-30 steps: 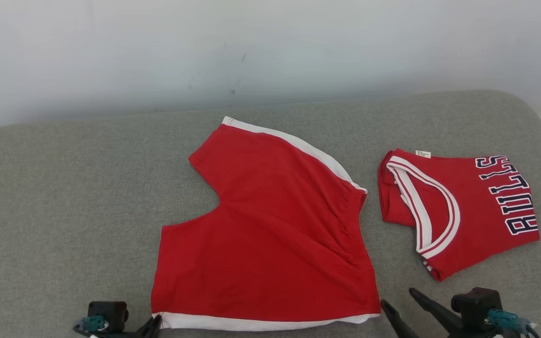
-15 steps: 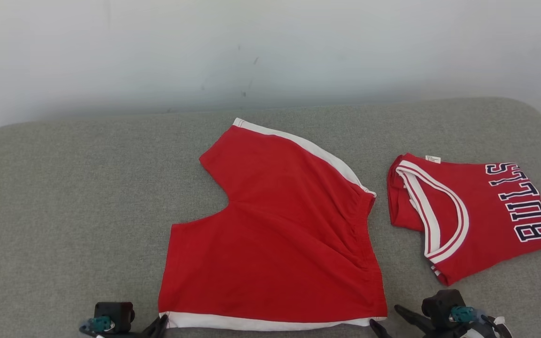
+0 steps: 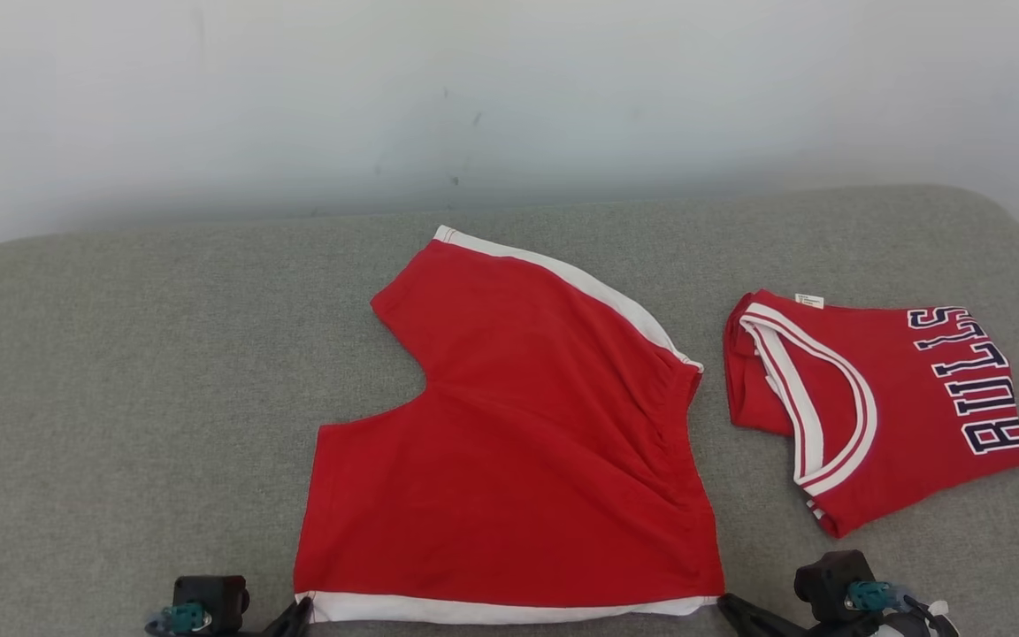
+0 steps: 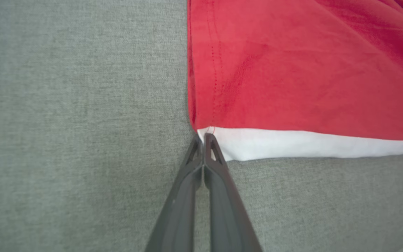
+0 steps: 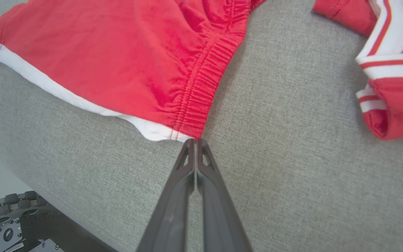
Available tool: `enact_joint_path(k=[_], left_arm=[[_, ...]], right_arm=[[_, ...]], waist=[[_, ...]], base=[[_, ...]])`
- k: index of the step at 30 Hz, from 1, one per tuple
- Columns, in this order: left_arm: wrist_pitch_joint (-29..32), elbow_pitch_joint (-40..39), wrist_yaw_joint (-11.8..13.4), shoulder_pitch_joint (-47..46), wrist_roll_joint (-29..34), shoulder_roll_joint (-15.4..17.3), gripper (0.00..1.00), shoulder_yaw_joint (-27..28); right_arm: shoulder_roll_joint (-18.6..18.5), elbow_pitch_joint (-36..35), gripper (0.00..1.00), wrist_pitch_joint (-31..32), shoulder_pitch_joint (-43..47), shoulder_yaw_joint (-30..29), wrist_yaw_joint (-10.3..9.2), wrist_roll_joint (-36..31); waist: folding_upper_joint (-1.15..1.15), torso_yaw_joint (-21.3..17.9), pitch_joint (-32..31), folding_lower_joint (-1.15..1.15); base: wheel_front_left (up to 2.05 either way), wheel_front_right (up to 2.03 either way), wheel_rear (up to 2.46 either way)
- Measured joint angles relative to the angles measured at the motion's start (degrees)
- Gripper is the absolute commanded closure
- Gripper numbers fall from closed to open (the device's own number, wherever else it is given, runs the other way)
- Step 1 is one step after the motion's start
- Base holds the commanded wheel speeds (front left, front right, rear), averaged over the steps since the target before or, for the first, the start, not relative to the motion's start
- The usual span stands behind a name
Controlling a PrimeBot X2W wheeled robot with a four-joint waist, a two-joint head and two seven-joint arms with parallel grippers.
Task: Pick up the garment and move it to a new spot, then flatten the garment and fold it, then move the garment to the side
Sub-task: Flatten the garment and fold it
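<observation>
Red shorts point(image 3: 509, 460) lie spread flat in the middle of the grey fabric tabletop point(image 3: 120, 372). The white-trimmed leg edge runs along the near side and the gathered waistband is on the right.

A second ago the right gripper point(image 3: 726, 604) hung just above the near waistband corner with its jaws spread. Now its jaws are pressed together with the tips right at that corner, where the elastic meets the white trim, as the right wrist view point(image 5: 195, 140) shows. How much cloth sits between them is too small to tell. The left gripper point(image 3: 297, 610) stays as it was, jaws pressed together on the near left corner of the white trim point(image 4: 203, 136). The shorts keep the same lay and the same folds. The slight shift of the whole picture is the head camera's.

Counted: one pair of shorts; one folded red jersey point(image 3: 899, 398) lettered BULLS, lying apart to their right; two grippers, one at each near corner of the shorts.
</observation>
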Motion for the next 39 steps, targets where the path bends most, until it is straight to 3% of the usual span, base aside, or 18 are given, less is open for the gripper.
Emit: enact_joint_path(k=[1,2,3,4,5,6,18,19,20,21,29,35,39], left_arm=[[0.0,0.1,0.0,0.0,0.0,0.0,1.0,0.0],[-0.1,0.2,0.0,0.0,0.0,0.0,1.0,0.0],[-0.4,0.3,0.0,0.0,0.0,0.0,1.0,0.0],[-0.5,0.4,0.0,0.0,0.0,0.0,1.0,0.0],[-0.5,0.5,0.0,-0.1,0.0,-0.1,1.0,0.0],[-0.6,0.6,0.0,-0.1,0.0,-0.1,1.0,-0.1],[-1.6,2.1,-0.5,-1.4,0.0,-1.3,1.0,-0.9],[-1.6,2.2,-0.5,-1.5,0.0,-1.4,1.0,-0.9],[-1.6,2.3,-0.5,-1.5,0.0,-1.4,1.0,-1.0],[-1.8,2.4,-0.5,-1.5,0.0,-1.4,1.0,-1.0],[-2.6,2.5,-0.9,-1.5,0.0,-1.1,1.0,-0.7],[-3.9,-0.1,0.1,0.1,0.9,2.8,1.0,0.3],[-3.9,-3.6,0.6,3.6,1.4,2.8,1.0,-0.8]], right_arm=[[0.0,0.1,0.63,-0.2,-0.1,0.0,0.04,0.0],[0.0,0.3,0.0,-0.4,-0.2,0.0,0.1,0.0],[0.1,0.4,0.05,-0.5,-0.4,0.0,0.33,0.2],[0.1,0.6,0.44,-0.5,-0.4,0.0,0.49,0.4],[0.2,0.8,0.39,-0.6,-0.5,0.0,0.51,0.5],[0.4,1.0,0.0,-0.7,-0.5,0.0,0.56,0.6],[1.2,3.4,0.0,-1.4,-1.6,1.5,1.48,0.8],[1.5,3.8,0.6,-1.4,-2.1,1.9,1.49,0.4],[1.6,3.9,0.86,-1.4,-2.2,2.2,1.49,0.3],[1.8,4.1,1.0,-1.5,-2.3,2.3,1.51,0.3],[1.5,4.3,1.0,-3.0,-2.4,1.2,2.03,1.2],[-0.1,2.7,1.0,-4.4,-1.3,0.1,2.61,2.9],[-0.7,1.2,1.0,-4.5,0.9,0.0,2.76,3.5]], waist=[[0.0,0.0,0.0,0.0],[0.0,-0.1,0.0,0.0],[0.0,-0.1,0.0,0.0],[0.0,-0.1,0.0,0.0],[0.0,-0.1,0.0,0.0],[0.0,-0.1,-0.1,0.0],[0.0,1.4,-0.3,0.0],[0.0,1.6,-0.3,0.0],[0.0,1.6,-0.3,0.0],[0.0,1.7,-0.3,0.0],[0.0,2.0,-0.7,0.0],[0.0,1.9,-2.3,0.0],[0.0,1.7,-3.4,0.0]], base=[[0.0,0.0,0.0],[0.0,0.0,0.0],[0.0,0.0,0.0],[0.0,0.0,0.0],[0.0,0.0,0.0],[0.0,0.0,0.0],[0.0,0.0,0.0],[0.0,0.0,0.0],[0.0,0.0,0.0],[0.0,0.0,0.0],[0.0,0.0,0.0],[0.0,0.0,0.0],[0.0,0.0,0.0]])
